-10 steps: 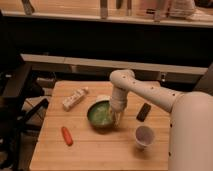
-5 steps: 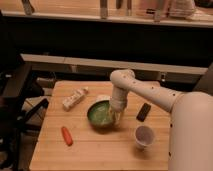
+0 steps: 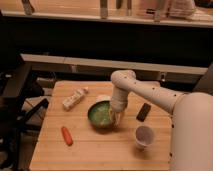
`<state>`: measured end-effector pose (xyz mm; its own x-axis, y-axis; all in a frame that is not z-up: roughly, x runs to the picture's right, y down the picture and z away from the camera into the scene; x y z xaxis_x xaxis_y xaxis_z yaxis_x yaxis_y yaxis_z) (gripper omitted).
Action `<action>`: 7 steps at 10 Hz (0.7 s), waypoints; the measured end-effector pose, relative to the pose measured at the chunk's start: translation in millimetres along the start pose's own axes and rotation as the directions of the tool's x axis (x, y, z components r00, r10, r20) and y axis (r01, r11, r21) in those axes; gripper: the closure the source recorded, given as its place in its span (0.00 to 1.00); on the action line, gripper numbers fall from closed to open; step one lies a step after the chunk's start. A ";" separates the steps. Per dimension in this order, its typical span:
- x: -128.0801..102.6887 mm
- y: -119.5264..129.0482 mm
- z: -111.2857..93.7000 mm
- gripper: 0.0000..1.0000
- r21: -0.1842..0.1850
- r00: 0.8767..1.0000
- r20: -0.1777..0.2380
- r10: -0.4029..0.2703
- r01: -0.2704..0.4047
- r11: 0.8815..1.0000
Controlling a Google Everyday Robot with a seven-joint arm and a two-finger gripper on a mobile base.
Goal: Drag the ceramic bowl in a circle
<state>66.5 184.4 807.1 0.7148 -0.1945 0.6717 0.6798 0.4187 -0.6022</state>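
Note:
The ceramic bowl (image 3: 101, 114) is round, glossy green with a dark rim and a paler inside. It sits near the middle of the wooden table (image 3: 90, 152). My white arm reaches in from the right and bends down over it. My gripper (image 3: 119, 116) is at the bowl's right rim, with the fingertips down at the edge. The arm's wrist hides part of the rim.
A small white cup (image 3: 144, 136) stands right of the bowl near the front. A dark flat object (image 3: 144, 111) lies to the right. A white packet (image 3: 74, 98) lies at the back left, an orange carrot (image 3: 66, 135) at the front left. A black chair (image 3: 15, 100) stands left of the table.

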 end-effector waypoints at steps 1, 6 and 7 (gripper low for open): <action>-0.1 0.3 0.4 1.00 0.001 1.000 0.000 0.004 -0.004 1.000; -2.2 1.5 2.7 1.00 0.003 1.000 0.003 0.014 -0.014 1.000; -3.6 1.8 3.9 1.00 0.004 1.000 0.004 0.016 -0.016 1.000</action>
<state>64.5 189.3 805.3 0.7252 -0.1836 0.6636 0.6672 0.4254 -0.6114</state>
